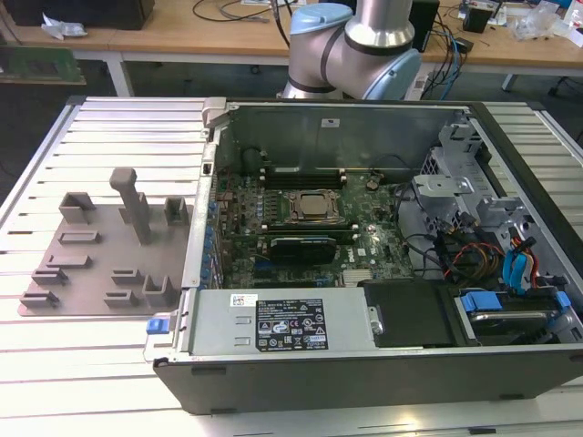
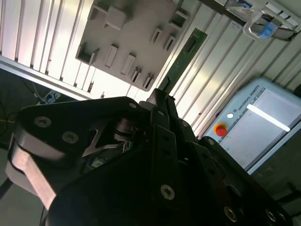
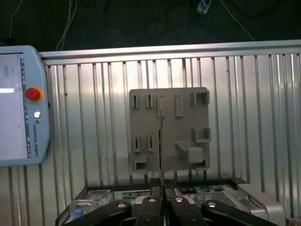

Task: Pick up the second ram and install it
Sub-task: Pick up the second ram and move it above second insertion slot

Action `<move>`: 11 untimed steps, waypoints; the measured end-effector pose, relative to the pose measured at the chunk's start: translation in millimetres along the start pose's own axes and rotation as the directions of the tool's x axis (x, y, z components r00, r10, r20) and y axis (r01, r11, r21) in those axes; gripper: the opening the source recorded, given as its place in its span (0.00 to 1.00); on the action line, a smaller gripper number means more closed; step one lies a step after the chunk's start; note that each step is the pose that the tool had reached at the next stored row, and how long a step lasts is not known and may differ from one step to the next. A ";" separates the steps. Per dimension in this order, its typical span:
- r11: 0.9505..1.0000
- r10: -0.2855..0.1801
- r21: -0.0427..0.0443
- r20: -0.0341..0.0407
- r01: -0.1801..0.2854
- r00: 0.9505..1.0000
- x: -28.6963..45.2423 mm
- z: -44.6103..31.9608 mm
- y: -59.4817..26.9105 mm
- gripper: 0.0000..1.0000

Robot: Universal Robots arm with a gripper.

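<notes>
The second ram [image 2: 186, 54] is a narrow green board with dark chips, and my gripper [image 2: 161, 98] is shut on the middle of it. In the first wrist view the second ram [image 3: 161, 141] shows edge-on as a thin line rising from my gripper [image 3: 161, 200]. It hangs high above the grey holder tray [image 3: 171, 127], whose slots stand bare. In the exterior view that tray [image 1: 100, 264] lies at the left of the open computer case [image 1: 273, 323]. The green motherboard [image 1: 364, 246] lies inside the case.
The arm's base and elbow [image 1: 364, 45] stand behind the case. A teach pendant [image 3: 19, 103] with a red button lies on the slatted metal table [image 1: 91, 137] beyond the tray. Drive cages and cables [image 1: 492, 246] crowd the case's right side in the exterior view.
</notes>
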State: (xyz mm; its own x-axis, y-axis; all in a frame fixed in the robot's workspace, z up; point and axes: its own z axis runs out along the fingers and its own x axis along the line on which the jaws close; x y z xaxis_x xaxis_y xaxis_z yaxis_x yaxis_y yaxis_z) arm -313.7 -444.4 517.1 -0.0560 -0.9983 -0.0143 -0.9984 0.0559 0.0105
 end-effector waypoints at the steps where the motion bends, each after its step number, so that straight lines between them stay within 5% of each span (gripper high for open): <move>1: 1.000 0.000 -0.001 0.000 0.000 1.000 -0.4 0.3 -5.0 0.13; 11: 1.000 0.000 -0.009 -0.008 0.000 1.000 -6.0 2.1 -92.0 0.13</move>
State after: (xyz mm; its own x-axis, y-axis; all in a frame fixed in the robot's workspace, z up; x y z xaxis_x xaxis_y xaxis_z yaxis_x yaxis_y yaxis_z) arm -221.5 -443.5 514.1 -0.0561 -0.9984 -0.0063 -0.9982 0.0560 0.0200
